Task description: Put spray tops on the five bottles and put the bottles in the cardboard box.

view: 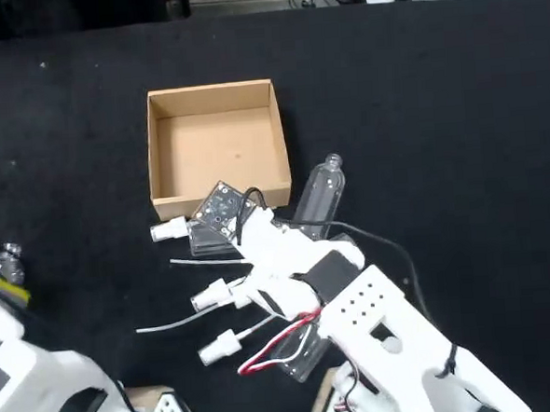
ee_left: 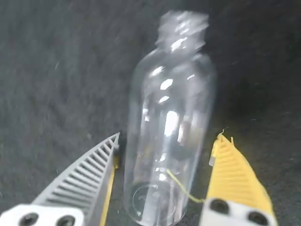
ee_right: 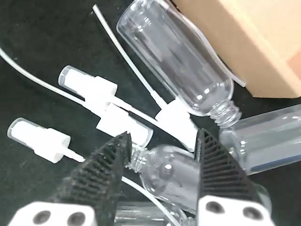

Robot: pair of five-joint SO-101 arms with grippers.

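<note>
**benchrat:** So, what's the table looking like at this point?

**tube_sock:** Biggest stuff first. Black table (view: 455, 92), with the right arm (view: 386, 335) sprawled across the near middle and the left arm (view: 33, 379) down in the near-left corner. The cardboard box (view: 217, 144) sits toward the far side, open side up. Every bottle I can spot is outside it.

**benchrat:** And the grippers?

**tube_sock:** The left gripper (ee_left: 169, 136) is partly open round the lower body of a bottle (ee_left: 167, 122), over at the table's left edge. The neck points away from the wrist and is bare, no top on it. The right gripper (ee_right: 163, 136) is partly open with nothing in it. It hangs over the neck of a small bottle (ee_right: 164, 176) in the clutter just in front of the box.

**benchrat:** Anything else in that clutter?

**tube_sock:** An uncapped bottle (view: 319, 194) lies right beside the box's right wall, and a longer bottle (ee_right: 178, 61) lies close along the front wall. The loose spray tops (view: 218, 346) are scattered nearby, with thin dip tubes (view: 170, 324) trailing off them.
</note>
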